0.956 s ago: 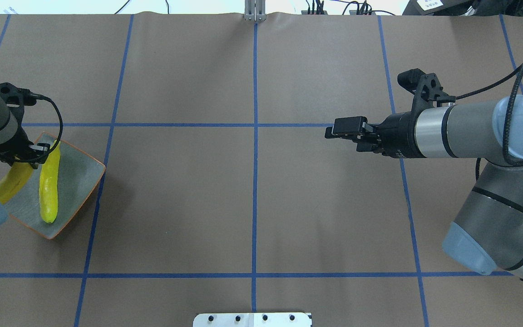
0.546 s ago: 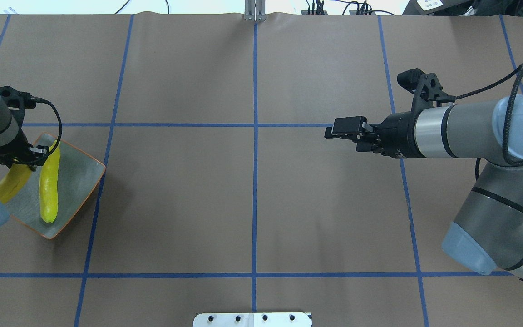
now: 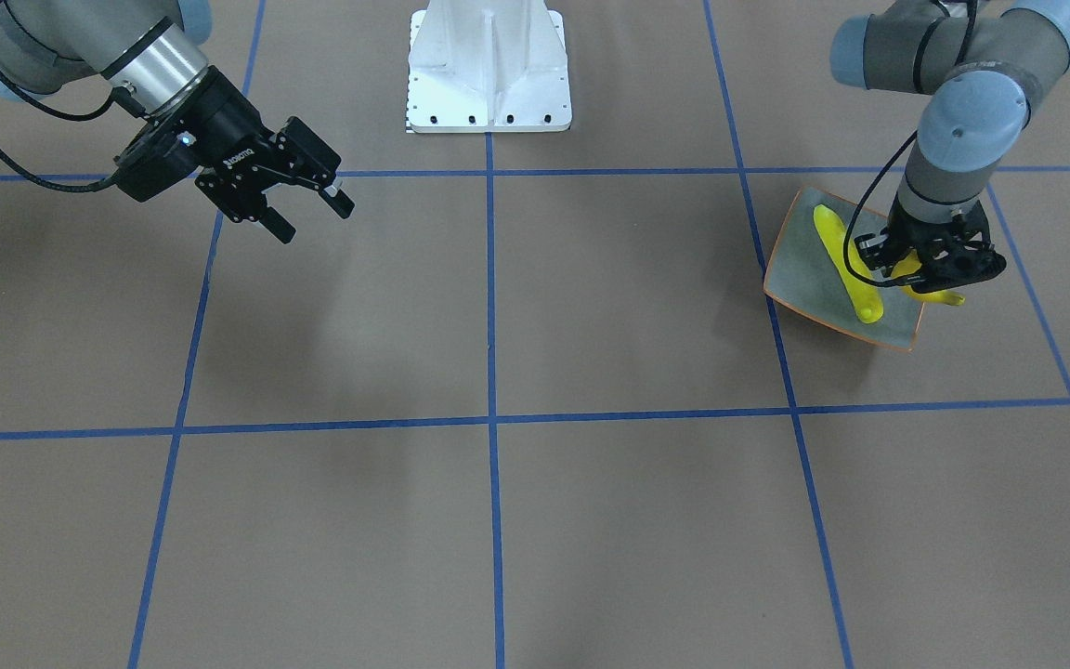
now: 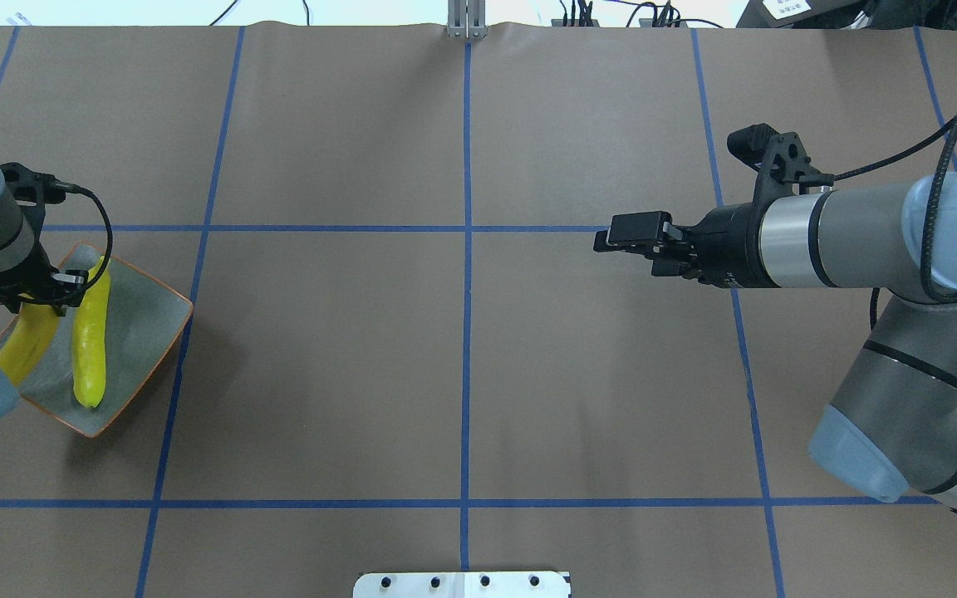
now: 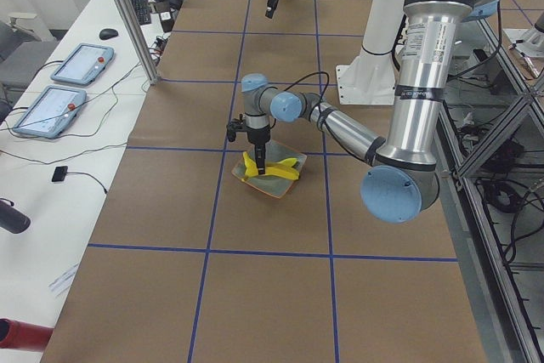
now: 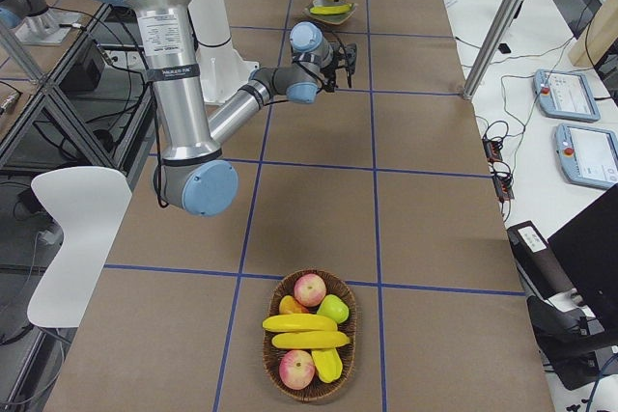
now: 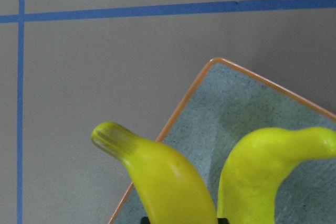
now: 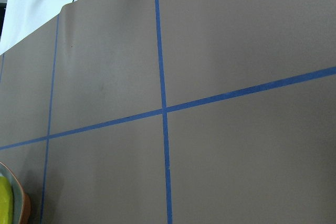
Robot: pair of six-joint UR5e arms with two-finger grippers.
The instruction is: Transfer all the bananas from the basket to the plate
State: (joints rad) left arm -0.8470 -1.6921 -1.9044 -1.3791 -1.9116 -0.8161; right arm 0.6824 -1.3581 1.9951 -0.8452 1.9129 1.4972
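Currently, front view: first banana (image 3: 846, 265) lies on the plate (image 3: 800, 274); left gripper (image 3: 930, 271) hangs over the plate's edge; right gripper (image 3: 315, 219), well apart from the plate, has fingers spread.

Left wrist view: fingers appear clamped on second banana (image 7: 168, 182), overhanging the plate's rim.

Exterior right view: two basket bananas (image 6: 301, 322) lie in the basket (image 6: 314, 395), far from the plate. Roughly half the transfer is judged outstanding.

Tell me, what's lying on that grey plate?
Two things: one banana lies flat on the plate; a second banana, gripped by the left end effector, pokes over the rim. The arm hides part of it.
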